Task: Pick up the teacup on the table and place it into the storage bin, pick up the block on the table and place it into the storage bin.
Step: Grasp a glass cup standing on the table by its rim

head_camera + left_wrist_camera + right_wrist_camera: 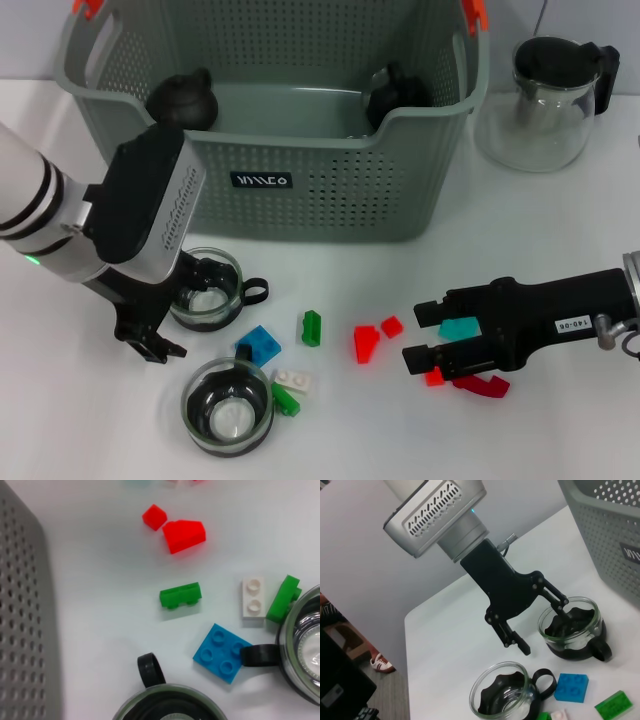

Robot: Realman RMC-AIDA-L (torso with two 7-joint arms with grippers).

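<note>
A glass teacup [206,297] with a black base and handle stands in front of the storage bin [300,190]. My left gripper [186,312] is open and straddles its rim, one finger inside the cup and one outside; the right wrist view shows this left gripper [542,627] and the cup [572,630]. A second teacup [228,408] stands nearer the table's front. My right gripper [428,333] is open well above the table, with a teal block [460,327] below its fingers. A blue block [262,345] lies between the two cups.
Green [311,327], red [366,343], small red [391,326], white [294,380] and dark red [485,386] blocks lie scattered. Two dark items [180,100] sit inside the bin. A glass pitcher [545,100] stands at the back right.
</note>
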